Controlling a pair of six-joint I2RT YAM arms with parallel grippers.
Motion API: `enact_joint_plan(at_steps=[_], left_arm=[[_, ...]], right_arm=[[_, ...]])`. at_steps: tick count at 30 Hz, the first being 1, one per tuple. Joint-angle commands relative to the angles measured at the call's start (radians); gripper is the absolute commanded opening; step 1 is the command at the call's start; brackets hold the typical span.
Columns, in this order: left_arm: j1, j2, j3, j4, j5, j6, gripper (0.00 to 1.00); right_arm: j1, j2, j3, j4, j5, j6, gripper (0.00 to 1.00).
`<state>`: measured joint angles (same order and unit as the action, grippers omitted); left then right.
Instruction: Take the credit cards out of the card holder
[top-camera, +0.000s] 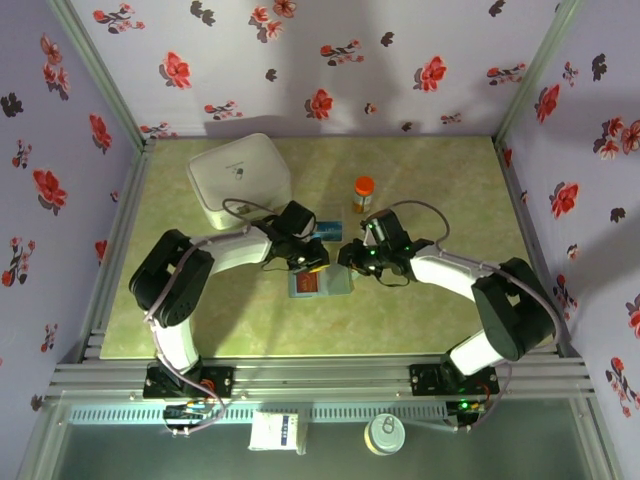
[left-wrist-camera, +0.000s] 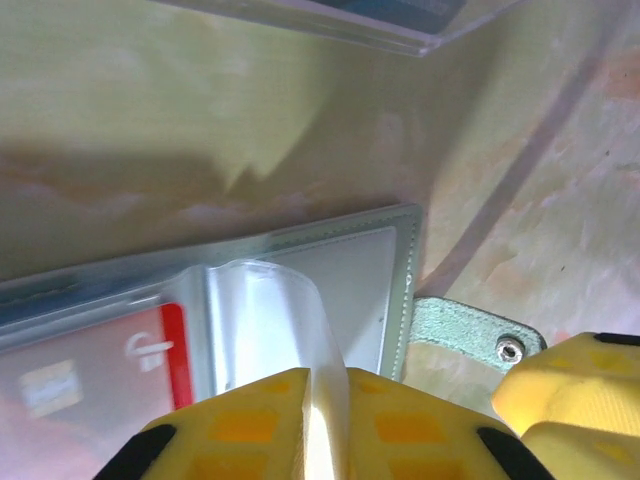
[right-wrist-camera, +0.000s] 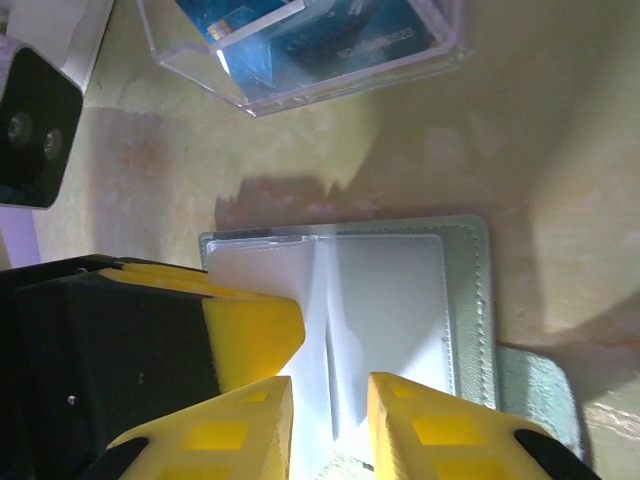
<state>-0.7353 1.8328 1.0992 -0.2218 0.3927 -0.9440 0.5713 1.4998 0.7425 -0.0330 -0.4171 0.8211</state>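
Left to right across the worktop (top-camera: 250, 320): a white lidded case (top-camera: 240, 178) sits at 10 o'clock of the card holder (top-camera: 335, 285), apart from it. The left gripper (left-wrist-camera: 325, 385) hangs over the open holder from 9 o'clock, loosely astride a clear leaf (left-wrist-camera: 265, 320). A red card (left-wrist-camera: 100, 365) lies in the pocket beside it. A clear box (right-wrist-camera: 300, 75) with a blue card (right-wrist-camera: 340, 40) inside stands close at 12 o'clock, and an orange-capped bottle (top-camera: 363, 195) farther off at 1 o'clock. The right gripper (right-wrist-camera: 330, 390) hangs in from 3 o'clock, fingers narrowly apart astride a leaf. From above, both grippers cover the holder's far edge. The worktop is pale mottled green, and lilac walls (top-camera: 350, 90) printed with red flowers enclose it.
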Motion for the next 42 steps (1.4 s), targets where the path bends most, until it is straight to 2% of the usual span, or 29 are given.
enact_joint_plan(at_steps=[1,9,20,26,42], left_arm=[[-0.021,0.041,0.048,-0.037,0.026,0.008,0.19],[-0.041,0.087,0.093,-0.034,0.041,0.008,0.33],[-0.033,0.065,0.129,-0.052,0.038,0.039,0.35],[-0.006,0.002,0.04,-0.002,0.029,0.031,0.35],[0.105,-0.227,-0.281,0.122,0.02,0.003,0.33]], right_arm=[[-0.011,-0.037,-0.025,-0.035,0.033,-0.007,0.28],[-0.021,-0.087,-0.035,-0.088,0.059,-0.025,0.31],[-0.018,-0.107,-0.004,-0.122,0.043,-0.03,0.32],[0.015,-0.057,0.038,-0.135,0.028,-0.03,0.31],[0.182,0.186,0.234,-0.18,0.038,-0.01,0.3]])
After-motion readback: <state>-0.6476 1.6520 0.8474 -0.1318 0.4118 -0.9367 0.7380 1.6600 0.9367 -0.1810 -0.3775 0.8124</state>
